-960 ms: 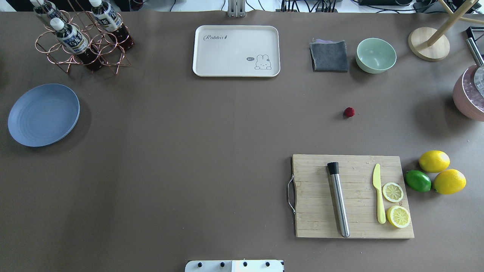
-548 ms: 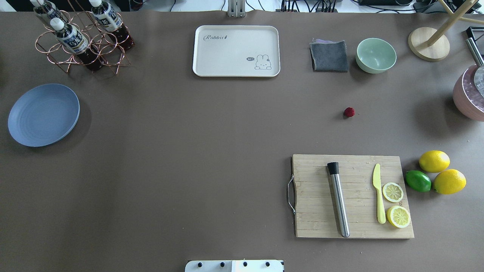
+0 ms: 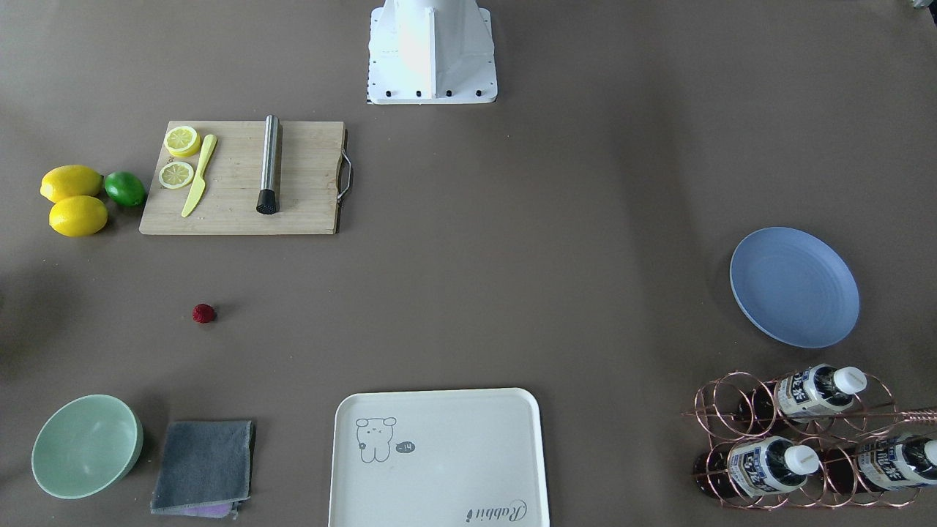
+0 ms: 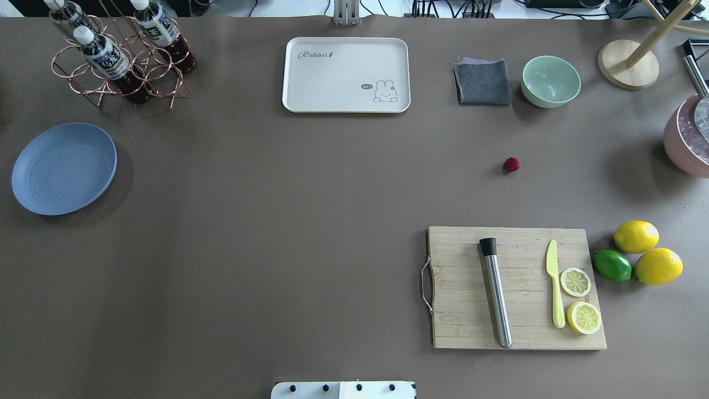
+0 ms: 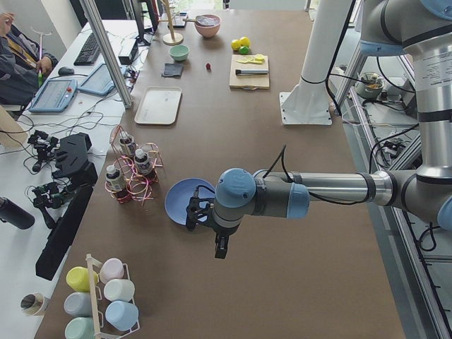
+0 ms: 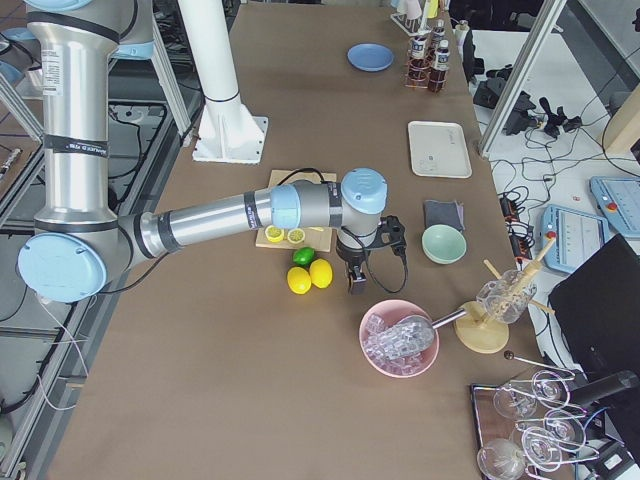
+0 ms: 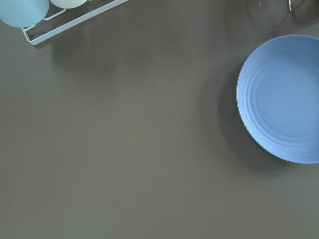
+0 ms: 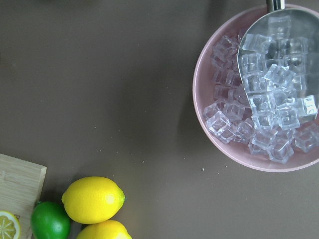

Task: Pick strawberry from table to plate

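Note:
The strawberry (image 4: 511,164) is a small dark-red berry lying alone on the brown table (image 4: 288,233), beyond the cutting board; it also shows in the front view as the strawberry (image 3: 203,313). The blue plate (image 4: 63,168) sits at the table's far left with nothing on it, and the left wrist view shows the plate (image 7: 284,97) at its right edge. My left gripper (image 5: 220,251) hangs just beside the plate (image 5: 176,205), seen only from the side. My right gripper (image 6: 357,283) hovers between the lemons and the ice bowl. I cannot tell whether either gripper is open or shut.
A cutting board (image 4: 515,288) carries a steel muddler, a yellow knife and lemon slices. Two lemons (image 4: 636,236) and a lime lie right of it. A pink ice bowl (image 4: 687,144), mint bowl (image 4: 550,81), grey cloth (image 4: 482,82), cream tray (image 4: 346,75) and bottle rack (image 4: 119,55) line the far side.

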`<state>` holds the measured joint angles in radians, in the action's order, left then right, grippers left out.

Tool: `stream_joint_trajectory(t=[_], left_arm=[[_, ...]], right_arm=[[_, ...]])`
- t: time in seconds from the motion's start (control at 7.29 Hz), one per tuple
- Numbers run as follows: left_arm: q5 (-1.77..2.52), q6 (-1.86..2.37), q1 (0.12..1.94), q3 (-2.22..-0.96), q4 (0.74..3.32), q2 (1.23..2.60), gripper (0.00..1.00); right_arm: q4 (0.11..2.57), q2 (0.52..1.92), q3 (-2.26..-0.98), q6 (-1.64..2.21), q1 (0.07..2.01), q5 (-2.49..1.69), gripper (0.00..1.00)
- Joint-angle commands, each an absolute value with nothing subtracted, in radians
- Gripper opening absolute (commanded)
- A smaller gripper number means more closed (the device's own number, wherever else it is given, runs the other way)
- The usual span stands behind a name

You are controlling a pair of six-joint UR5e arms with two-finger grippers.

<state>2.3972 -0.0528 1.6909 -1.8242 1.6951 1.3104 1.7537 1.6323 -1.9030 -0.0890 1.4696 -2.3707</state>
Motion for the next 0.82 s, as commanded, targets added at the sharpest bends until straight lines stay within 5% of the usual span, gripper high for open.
stream_joint_trajectory(t=[0.0,0.69], left_arm=[[2.395,-0.048,1.687,-1.818,1.778,1.272,0.97],[2.395,0.26,1.406,-1.575,2.036,1.435,0.97]], right_arm=[[1.753,1.632,-1.907,-0.087,1.47,-2.372,1.0],[1.7,1.643,-1.902,-0.087,1.466,-2.405,1.0]])
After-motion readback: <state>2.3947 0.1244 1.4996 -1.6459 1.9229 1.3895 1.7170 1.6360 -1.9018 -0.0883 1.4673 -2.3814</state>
